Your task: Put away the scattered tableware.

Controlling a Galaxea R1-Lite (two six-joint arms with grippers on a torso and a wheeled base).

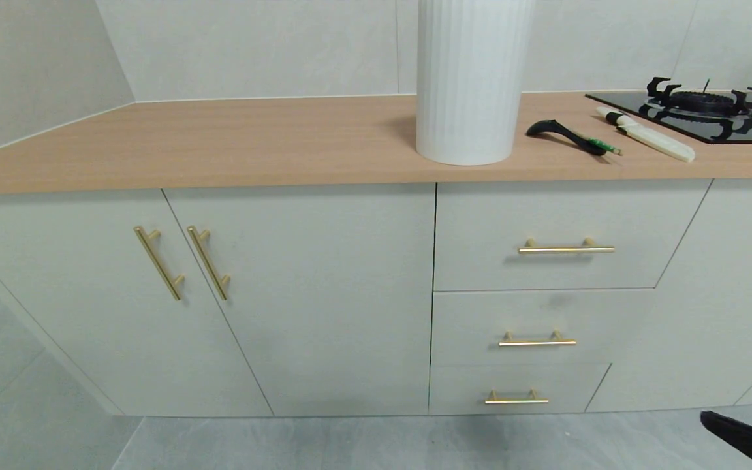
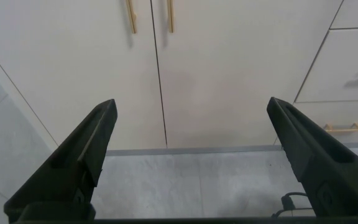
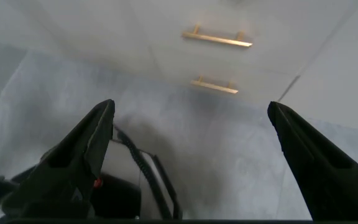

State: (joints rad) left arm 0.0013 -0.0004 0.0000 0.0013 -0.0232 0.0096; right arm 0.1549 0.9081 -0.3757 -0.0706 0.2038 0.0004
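- My left gripper (image 2: 191, 102) hangs low in front of the cabinets. Its jaws are spread wide with nothing between them, and pale floor tile lies beneath.
- My right gripper (image 1: 741, 405) is also down near the floor, off to the right of the drawers. Its jaws are parted and empty.
- The grey cabinet front sits ahead. Two cupboard doors (image 1: 219, 294) with slanting brass bar handles are on the left.
- To their right is a stack of three drawers: top drawer (image 1: 546, 222), middle drawer (image 1: 526, 320), bottom drawer (image 1: 513, 385). All are shut.
- Above is the wooden countertop (image 1: 219, 140), with a tall white ribbed cylinder (image 1: 469, 78) standing near its front edge.
- Tableware lies just right of the cylinder. One piece is a black curved-handled utensil with a thin green-banded tip (image 1: 568, 136).
- Beside it is a long white utensil with a dark band at its far end (image 1: 647, 134), perhaps a sheathed knife. I cannot tell.
- The two pieces lie close together but apart, both flat on the wood.
- Handling guess: both look light, stiff and slim, and likely to skid on the smooth top.
- I'd pinch the black one across the thick bend of its handle, not the thin tip.
- The white one looks slick, so I'd take it mid-length across its width. If it has a sheath, that could slide off.
- Farthest right is a black glass hob with an iron pan support (image 1: 709, 108), just behind the white piece.
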